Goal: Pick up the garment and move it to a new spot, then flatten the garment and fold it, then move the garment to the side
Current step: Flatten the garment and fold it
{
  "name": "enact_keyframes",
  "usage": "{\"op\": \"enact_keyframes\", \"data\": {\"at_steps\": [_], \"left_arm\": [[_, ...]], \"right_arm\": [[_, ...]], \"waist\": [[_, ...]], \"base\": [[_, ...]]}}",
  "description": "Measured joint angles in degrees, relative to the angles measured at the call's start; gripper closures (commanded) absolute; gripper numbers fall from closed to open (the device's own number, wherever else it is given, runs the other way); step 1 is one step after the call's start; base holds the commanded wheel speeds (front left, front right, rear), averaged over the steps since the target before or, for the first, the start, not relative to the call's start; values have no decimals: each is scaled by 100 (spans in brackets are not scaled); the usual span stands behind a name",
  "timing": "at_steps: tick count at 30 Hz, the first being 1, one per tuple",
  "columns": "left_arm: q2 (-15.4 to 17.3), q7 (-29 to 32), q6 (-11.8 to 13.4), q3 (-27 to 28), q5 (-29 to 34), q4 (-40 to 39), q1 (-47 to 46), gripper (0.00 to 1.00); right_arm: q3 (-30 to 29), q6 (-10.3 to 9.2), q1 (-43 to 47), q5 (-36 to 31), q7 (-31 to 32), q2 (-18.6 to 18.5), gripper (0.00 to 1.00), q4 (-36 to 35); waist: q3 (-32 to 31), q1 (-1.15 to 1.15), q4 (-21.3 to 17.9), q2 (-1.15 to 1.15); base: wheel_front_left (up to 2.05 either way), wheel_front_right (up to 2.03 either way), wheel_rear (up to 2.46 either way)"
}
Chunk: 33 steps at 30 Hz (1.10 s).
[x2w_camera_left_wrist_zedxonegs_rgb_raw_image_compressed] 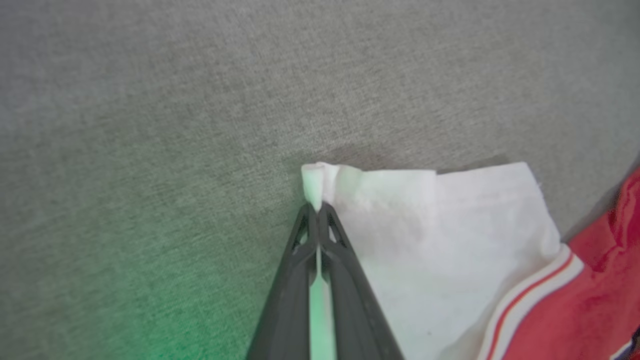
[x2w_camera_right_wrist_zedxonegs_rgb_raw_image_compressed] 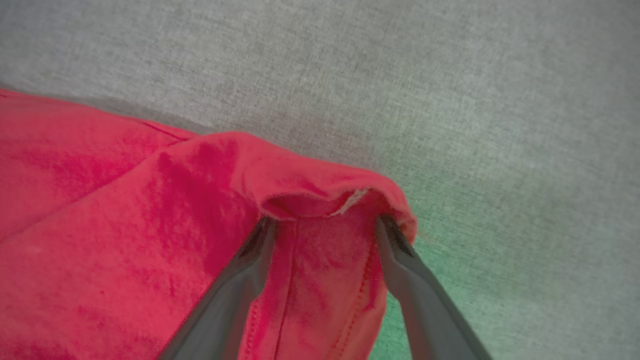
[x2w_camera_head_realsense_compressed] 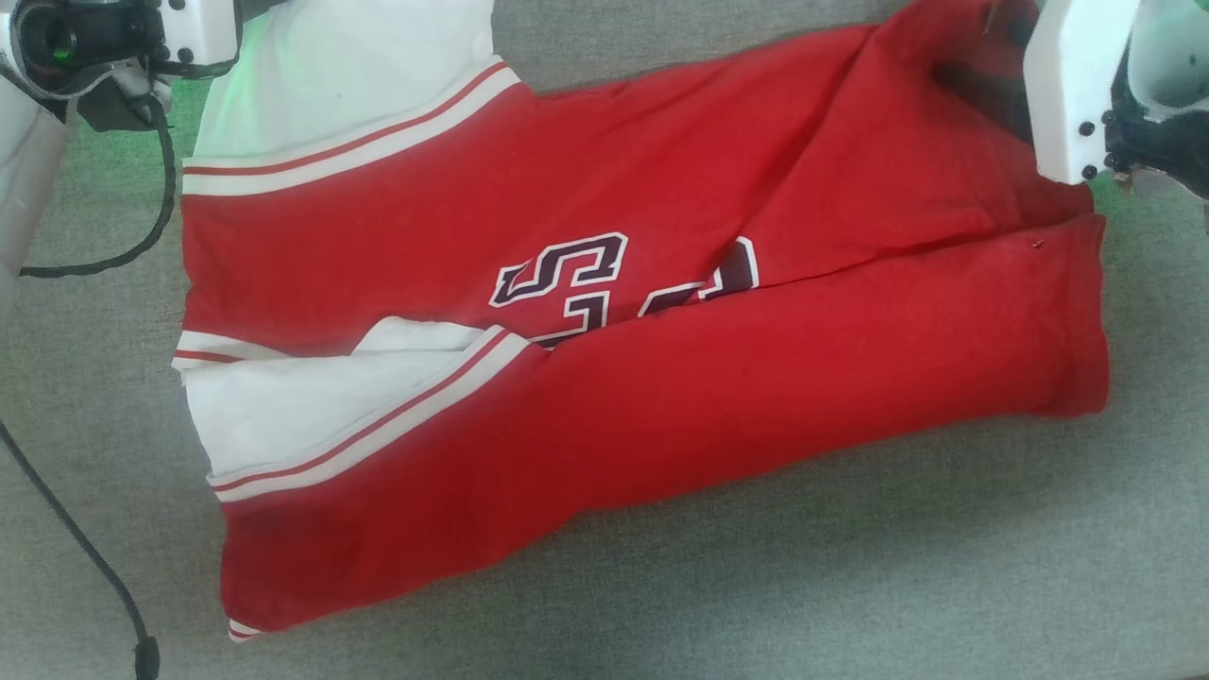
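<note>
Grey woven fabric [x2w_camera_head_realsense_compressed: 661, 604] covers the surface in front of you; the jersey [x2w_camera_head_realsense_compressed: 680, 406] lies across the middle of your head view, white sleeves toward 9 o'clock and the plain red end toward 3 o'clock; one long red flap laps over part of the dark lettering [x2w_camera_head_realsense_compressed: 567, 269]; a black cable [x2w_camera_head_realsense_compressed: 94, 557] trails over the fabric at 8 o'clock. Your left arm's pale wrist sits at 11 o'clock beside the upper sleeve, your right arm's at 1 o'clock over the red corner. In your left wrist view the left claw [x2w_camera_left_wrist_zedxonegs_rgb_raw_image_compressed: 318, 207] is pinched together on the corner of a white sleeve [x2w_camera_left_wrist_zedxonegs_rgb_raw_image_compressed: 440, 240], which spreads away toward 4 o'clock; in your right wrist view the right claw [x2w_camera_right_wrist_zedxonegs_rgb_raw_image_compressed: 325, 225] has its fingers well apart, a humped red edge of the jersey lying over their tips and red cloth between them; bare grey fabric runs from 12 to 3 o'clock.
</note>
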Motion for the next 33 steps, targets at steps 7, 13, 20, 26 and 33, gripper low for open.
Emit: {"op": "enact_keyframes", "data": {"at_steps": [7, 13, 20, 26, 33], "left_arm": [[23, -118, 0, -59, -188, -249, 5, 100], [-67, -438, -1, -93, -394, -457, 294, 100], [120, -889, -2, 51, -905, -1198, 755, 100], [610, -1233, -2, 176, -1263, -2402, 1400, 100], [1261, -1785, -2, 79, -1339, -3958, 2475, 100]], "right_arm": [[308, -1, -232, 211, -24, -89, 97, 131], [401, 1, -88, 358, -497, -131, 100, 320], [441, 1, 254, 672, -877, -334, 100, 227], [365, 1, 750, 1007, -1152, -687, 100, -159], [299, 1, 1545, 1316, -1185, -1301, 100, -730]], "waist": [[50, 0, 72, 0], [-189, 0, 155, 0], [-779, 0, 307, 0], [-1269, 0, 548, 0], [-1681, 0, 861, 0]], "base": [[0, 0, 0], [0, 0, 0], [0, 0, 0], [0, 0, 0], [0, 0, 0]]}}
